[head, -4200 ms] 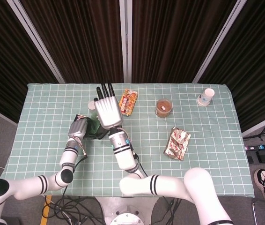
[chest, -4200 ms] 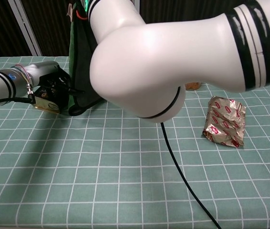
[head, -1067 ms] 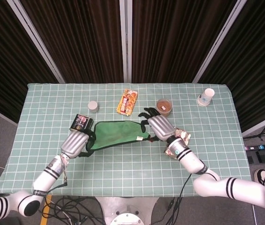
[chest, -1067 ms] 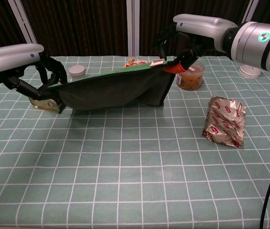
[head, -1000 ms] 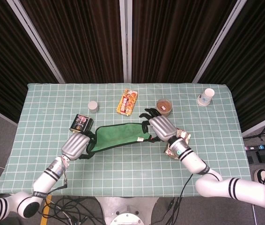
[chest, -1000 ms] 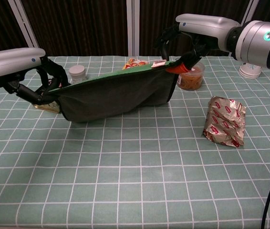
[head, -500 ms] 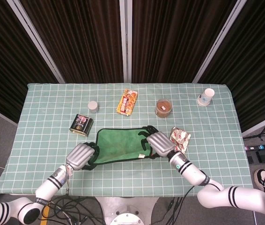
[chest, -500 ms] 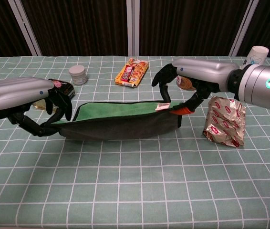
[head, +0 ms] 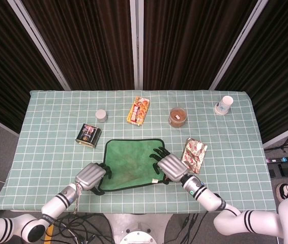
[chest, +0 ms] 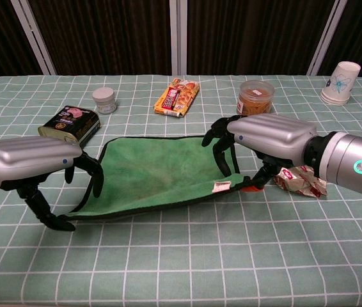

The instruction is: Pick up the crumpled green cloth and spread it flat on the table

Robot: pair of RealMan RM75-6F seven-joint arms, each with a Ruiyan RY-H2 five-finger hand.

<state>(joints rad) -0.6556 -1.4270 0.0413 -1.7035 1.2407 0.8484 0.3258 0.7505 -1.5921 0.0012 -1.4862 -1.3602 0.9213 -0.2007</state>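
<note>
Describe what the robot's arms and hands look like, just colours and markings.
Both hands, the left hand and the right hand, have boxy silver-grey metallic backs and slim black fingers. A small blue dot marks each back. The right wrist is a silver cylinder with a black band and a glowing teal ring light. Further back, the head view shows glossy white arm shells with black stripe bands.

Both arms reach low over the near side of the table, the left hand (chest: 37,167) pinching the green cloth's (chest: 158,173) near left corner between its dark fingers while the right hand (chest: 267,137) pinches the near right corner, both palm down with knuckles level.
</note>
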